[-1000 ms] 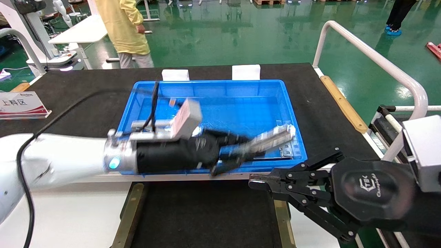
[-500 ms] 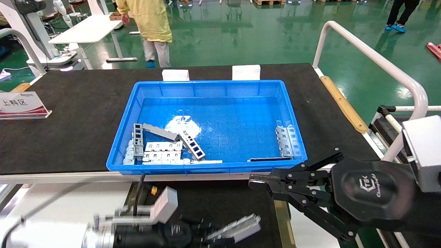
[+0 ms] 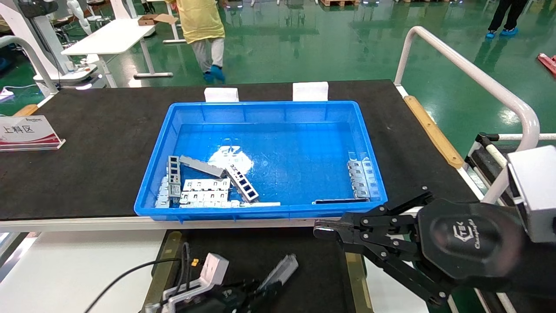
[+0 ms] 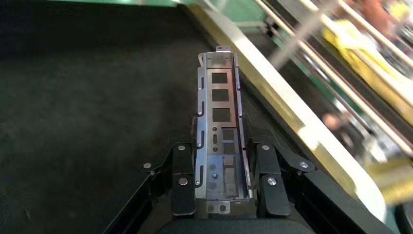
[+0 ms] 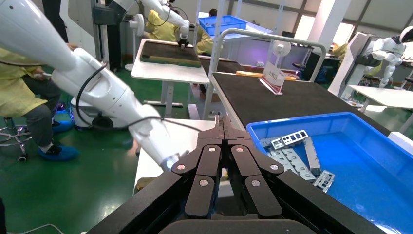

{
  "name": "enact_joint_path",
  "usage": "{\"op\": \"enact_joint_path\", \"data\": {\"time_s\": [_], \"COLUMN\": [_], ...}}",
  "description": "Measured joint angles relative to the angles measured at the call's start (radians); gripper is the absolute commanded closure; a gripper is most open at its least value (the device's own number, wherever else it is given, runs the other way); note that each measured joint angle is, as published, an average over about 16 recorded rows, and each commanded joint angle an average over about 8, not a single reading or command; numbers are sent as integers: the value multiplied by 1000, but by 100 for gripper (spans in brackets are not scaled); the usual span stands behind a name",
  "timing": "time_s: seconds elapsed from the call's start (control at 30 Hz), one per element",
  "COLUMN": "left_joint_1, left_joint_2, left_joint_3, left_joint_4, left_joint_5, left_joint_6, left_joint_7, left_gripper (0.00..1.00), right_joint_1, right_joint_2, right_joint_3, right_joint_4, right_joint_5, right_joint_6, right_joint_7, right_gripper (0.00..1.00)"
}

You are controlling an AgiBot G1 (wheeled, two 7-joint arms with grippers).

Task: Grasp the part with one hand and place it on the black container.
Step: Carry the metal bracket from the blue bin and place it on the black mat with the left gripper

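I have the left gripper (image 4: 221, 187) low over the black container (image 3: 260, 252), its fingers (image 4: 181, 180) clamped on the part (image 3: 278, 271), which sits just above the tray's black surface. On the bench, the blue bin (image 3: 304, 143) holds loose metal brackets (image 3: 204, 184). My right gripper (image 3: 323, 230) hangs near the bin's corner, fingers together.

Black linkage end effector (image 3: 330, 230) with silver screws, white arm casings, black cables.
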Motion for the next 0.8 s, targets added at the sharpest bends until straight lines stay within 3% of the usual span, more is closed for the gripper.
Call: {"op": "enact_joint_path", "data": {"time_s": [0.4, 0.8], "left_joint_1": [97, 129], "left_joint_2": [108, 203], "left_joint_3": [-96, -202], "left_joint_4": [-135, -158], "left_joint_5": [-110, -162], "left_joint_6": [-399, -604], "left_joint_7": [-9, 30], "left_gripper": [100, 100], "right_joint_1": [0, 0], "right_joint_2": [0, 0], "right_joint_3": [0, 0], "right_joint_4": [0, 0], "right_joint_5": [0, 0], "right_joint_6": [0, 0], "right_joint_7": [0, 0], "right_gripper": [100, 100]}}
